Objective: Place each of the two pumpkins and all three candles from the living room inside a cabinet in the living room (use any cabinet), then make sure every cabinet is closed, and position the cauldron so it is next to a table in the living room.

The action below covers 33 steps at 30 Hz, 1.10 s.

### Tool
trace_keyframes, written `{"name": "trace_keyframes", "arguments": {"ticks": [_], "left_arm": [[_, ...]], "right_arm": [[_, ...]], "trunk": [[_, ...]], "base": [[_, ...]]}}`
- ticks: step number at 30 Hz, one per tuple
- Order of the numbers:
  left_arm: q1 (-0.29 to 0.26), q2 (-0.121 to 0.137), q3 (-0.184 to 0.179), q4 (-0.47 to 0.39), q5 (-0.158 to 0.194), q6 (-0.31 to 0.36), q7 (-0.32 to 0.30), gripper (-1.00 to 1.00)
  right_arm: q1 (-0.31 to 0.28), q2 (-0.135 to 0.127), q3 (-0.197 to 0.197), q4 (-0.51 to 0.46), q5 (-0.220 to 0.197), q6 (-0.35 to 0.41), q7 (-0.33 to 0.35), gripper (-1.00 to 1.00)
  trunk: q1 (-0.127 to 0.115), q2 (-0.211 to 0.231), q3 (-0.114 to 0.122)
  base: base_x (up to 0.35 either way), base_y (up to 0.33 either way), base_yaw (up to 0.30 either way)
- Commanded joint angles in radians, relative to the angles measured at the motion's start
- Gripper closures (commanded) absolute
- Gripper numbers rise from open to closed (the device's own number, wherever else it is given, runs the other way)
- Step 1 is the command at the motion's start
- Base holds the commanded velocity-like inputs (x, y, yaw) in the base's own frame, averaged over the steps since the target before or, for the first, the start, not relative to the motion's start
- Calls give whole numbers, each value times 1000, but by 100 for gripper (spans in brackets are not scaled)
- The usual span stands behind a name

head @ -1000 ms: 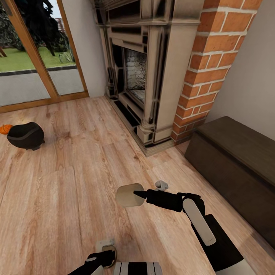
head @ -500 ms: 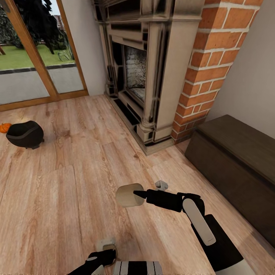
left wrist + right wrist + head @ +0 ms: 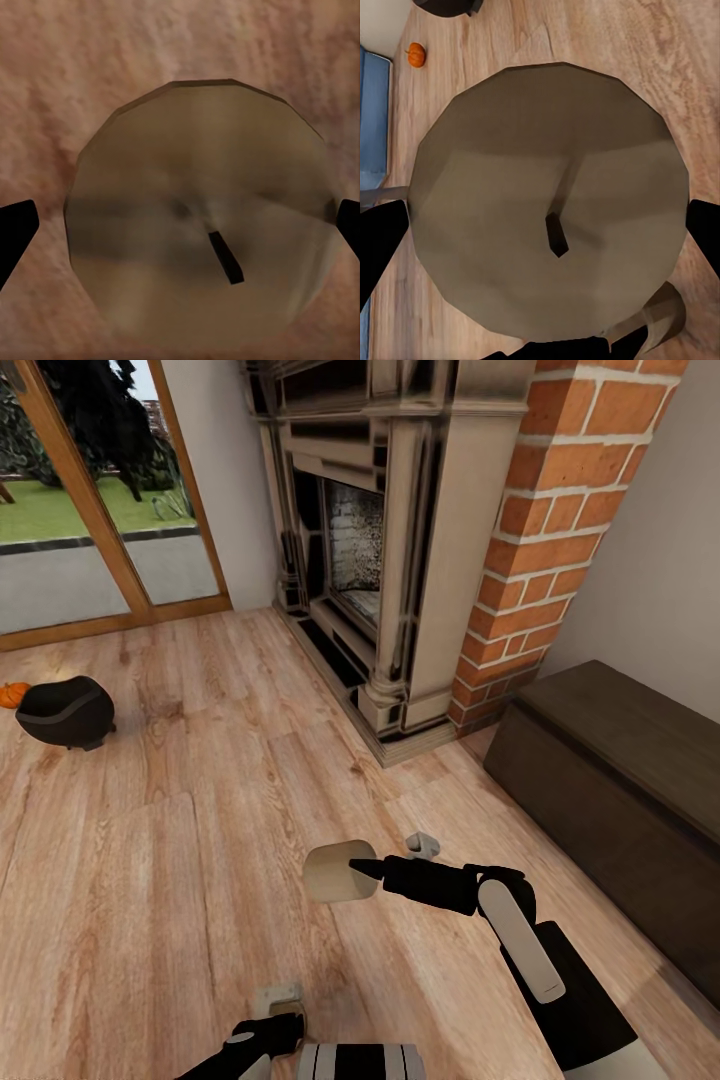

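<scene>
Two candles are held, one clamped in each gripper: right (image 3: 352, 868) on candle (image 3: 336, 871); left (image 3: 287, 1028) on candle (image 3: 277, 1000); one cauldron (image 3: 66, 712), one pumpkin (image 3: 13, 694) behind it; cabinet (image 3: 620, 800) shut.

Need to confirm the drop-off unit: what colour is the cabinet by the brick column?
Dark brown wood, the cabinet; clearest in the head view.

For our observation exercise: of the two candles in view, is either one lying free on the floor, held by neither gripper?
No, neither one. Both sit between fingers of the right and left gripper.
</scene>
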Motion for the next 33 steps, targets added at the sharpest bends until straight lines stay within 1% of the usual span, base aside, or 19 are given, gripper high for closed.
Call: {"name": "trace_keyframes", "arguments": {"ticks": [1, 12, 13, 33], "left_arm": [[0, 1, -8, 8, 14, 3, 8, -100], [0, 2, -8, 8, 14, 3, 8, -100], [0, 2, -8, 8, 14, 3, 8, 100], [0, 2, -8, 8, 12, 3, 8, 100]], "right_arm": [[-1, -1, 0, 0, 7, 2, 8, 100], [-1, -1, 0, 0, 7, 3, 8, 100], [-1, -1, 0, 0, 7, 2, 8, 100], [-1, -1, 0, 0, 7, 2, 8, 100]], "trunk": [[0, 0, -1], [0, 0, -1], [0, 0, -1], [0, 0, -1]], "base": [[0, 0, 0], [0, 0, 0], [0, 0, 0], [0, 0, 0]]}}
